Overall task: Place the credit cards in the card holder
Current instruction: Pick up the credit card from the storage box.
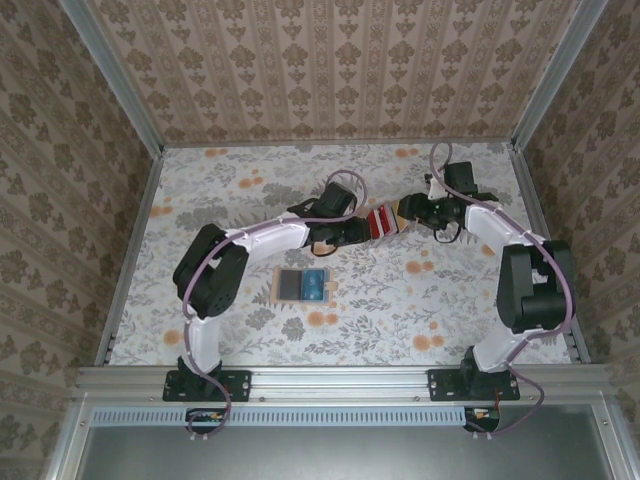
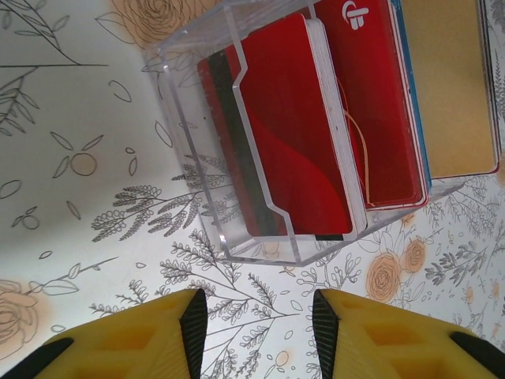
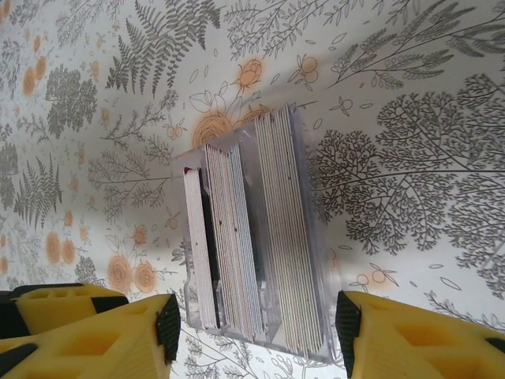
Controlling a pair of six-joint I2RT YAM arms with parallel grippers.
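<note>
The credit cards [image 1: 383, 222] stand on edge in a clear plastic box [image 2: 197, 150] at mid-table, between my two grippers. In the left wrist view I see red cards [image 2: 292, 118] and a tan-yellow card [image 2: 446, 87]. My left gripper [image 2: 260, 332] is open just short of the box's end, with bare tablecloth between its fingers. The right wrist view looks along the card stacks [image 3: 237, 237] edge-on. My right gripper [image 3: 256, 328] is open and above the box's near end, not yet around it. The card holder [image 1: 302, 285] lies open and flat nearer the arm bases, light-blue inside.
The floral tablecloth [image 1: 420, 300] covers the table. Patterned walls with metal rails [image 1: 135, 250] close in the left, right and far sides. The left arm [image 1: 215, 270] and the right arm [image 1: 530, 280] bend in from the near edge.
</note>
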